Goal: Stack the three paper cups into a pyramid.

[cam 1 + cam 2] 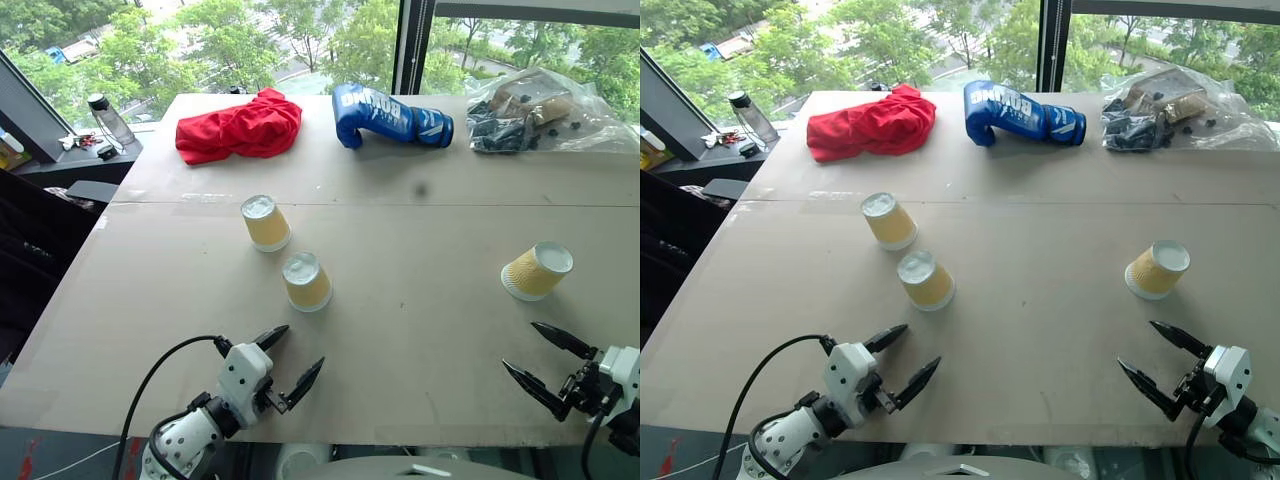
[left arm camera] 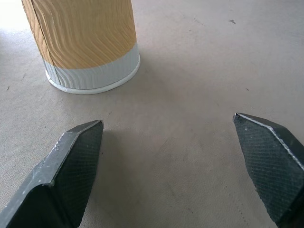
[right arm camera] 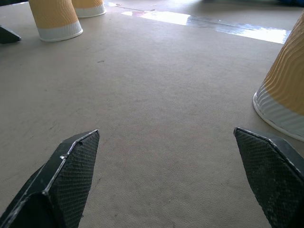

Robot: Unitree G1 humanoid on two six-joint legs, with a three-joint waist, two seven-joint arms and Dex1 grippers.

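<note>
Three paper cups are standing upside down, white bases up, on the tan surface, none of them stacked. The first cup is sitting left of centre, and the second cup is standing just beside it, nearer the robot, the two close but apart. The third cup is sitting well apart from them on the right side. The left hand is hovering near the front edge with its two black fingers spread wide and holding nothing, the second cup just ahead of it. The right hand is hanging near the front right edge, its fingers likewise wide and empty, with the third cup just beyond it. Along the far edge, a red cloth, a blue boxing glove and a clear plastic bag of dark items are lying.
</note>
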